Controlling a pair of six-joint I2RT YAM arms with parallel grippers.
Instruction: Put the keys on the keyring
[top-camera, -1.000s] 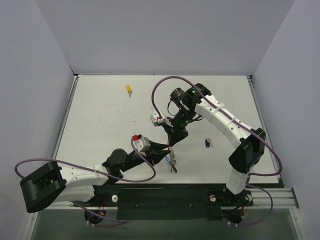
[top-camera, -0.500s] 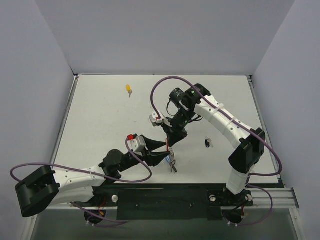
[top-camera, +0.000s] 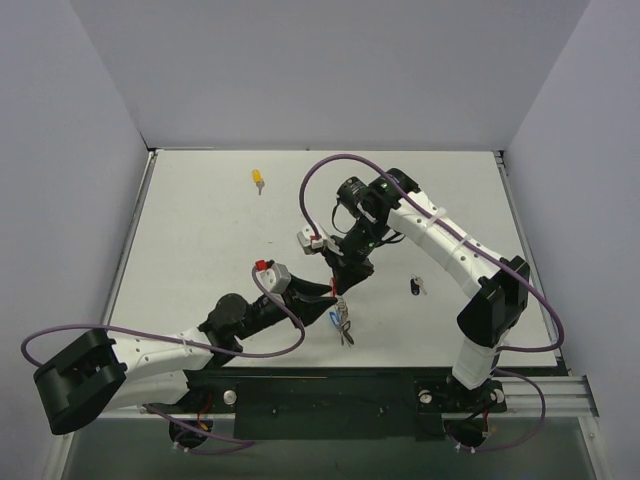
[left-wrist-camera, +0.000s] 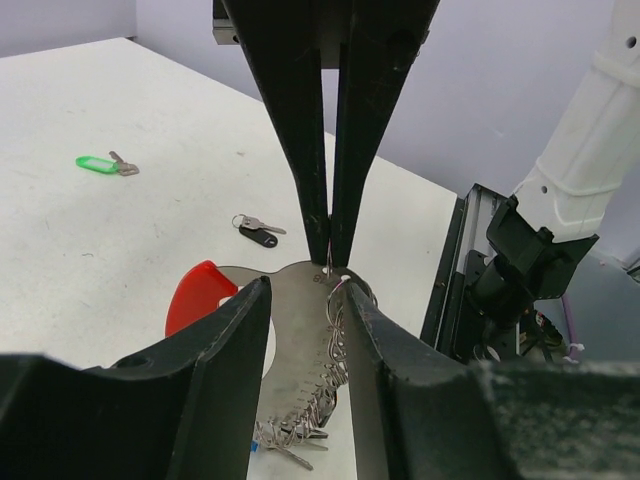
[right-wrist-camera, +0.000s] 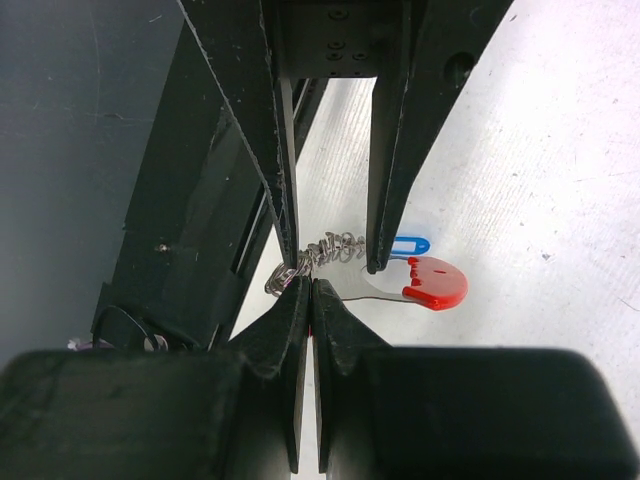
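White table (top-camera: 200, 230) | right claw (right-wrist-camera: 305, 282) clamped on keyring (right-wrist-camera: 335, 247) | left claw (left-wrist-camera: 305, 292) agape | keyring partly hidden

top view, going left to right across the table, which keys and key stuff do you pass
yellow key → keyring → black key

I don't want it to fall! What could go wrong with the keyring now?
1. The right jaws are shut on only a thin bit of the keyring, so it might slip out of that small pinch.
2. The left jaws stand open on either side of its chain. Closing there could snag the chain or tug the ring free.
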